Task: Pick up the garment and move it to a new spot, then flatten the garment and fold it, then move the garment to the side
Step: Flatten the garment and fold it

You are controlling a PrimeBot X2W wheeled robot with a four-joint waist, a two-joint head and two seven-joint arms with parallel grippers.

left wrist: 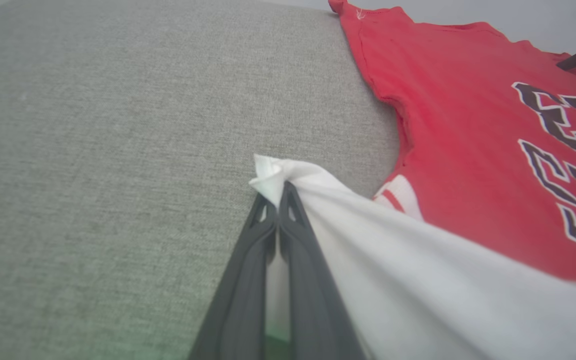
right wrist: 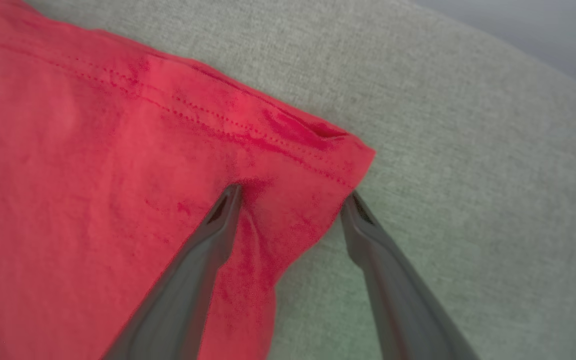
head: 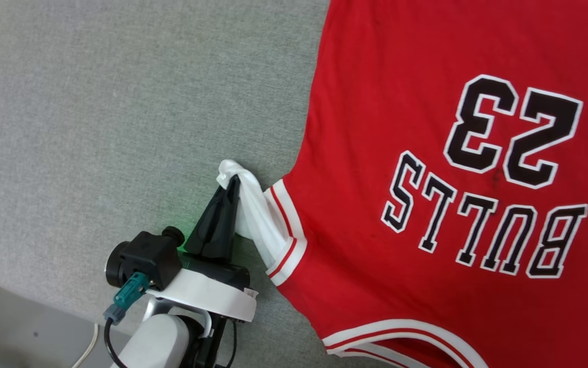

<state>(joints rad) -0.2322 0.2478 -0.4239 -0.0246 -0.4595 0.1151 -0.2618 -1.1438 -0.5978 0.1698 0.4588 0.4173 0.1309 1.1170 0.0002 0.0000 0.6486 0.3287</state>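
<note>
Red T-shirt (head: 426,128): lies flat on the grey woven fabric surface (head: 120,128), at the right of the view. Black, white-edged lettering "BULLS" and "23" reads upside down. White sleeve end (head: 255,214) with red-and-white stripe trim, drawn out leftward. Left gripper (head: 233,180): lower centre-left, dark fingers pressed together, pinching the sleeve's tip. Black wrist camera (head: 143,258) and teal connector (head: 125,296) sit at its base.
</note>
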